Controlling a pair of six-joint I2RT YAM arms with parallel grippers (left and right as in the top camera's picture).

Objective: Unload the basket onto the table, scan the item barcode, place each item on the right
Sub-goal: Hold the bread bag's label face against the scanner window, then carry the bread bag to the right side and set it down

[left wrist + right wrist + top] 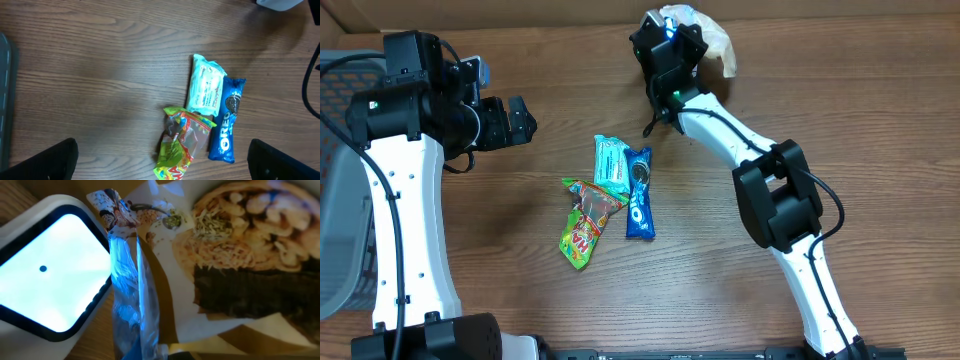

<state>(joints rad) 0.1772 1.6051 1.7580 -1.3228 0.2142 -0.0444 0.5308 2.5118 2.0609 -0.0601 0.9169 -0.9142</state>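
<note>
We list one brown wood-grain table bearing three snack packs near its middle: a mint-green rectangular plastic packet, a blue Oreo biscuit wrapper touching alongside it, and a crinkled green, yellow and red sweet bag touching the mint packet's lower end.

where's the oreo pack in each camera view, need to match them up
Overhead: the Oreo pack lies mid-table, the rightmost of three snacks.
Left wrist: the Oreo pack is right of centre, in the lower half.
Right wrist: not in it; only the noodle packet and the lit scanner show.
Shared landmark, overhead and left wrist only: the mint-green packet against its left edge.
</note>
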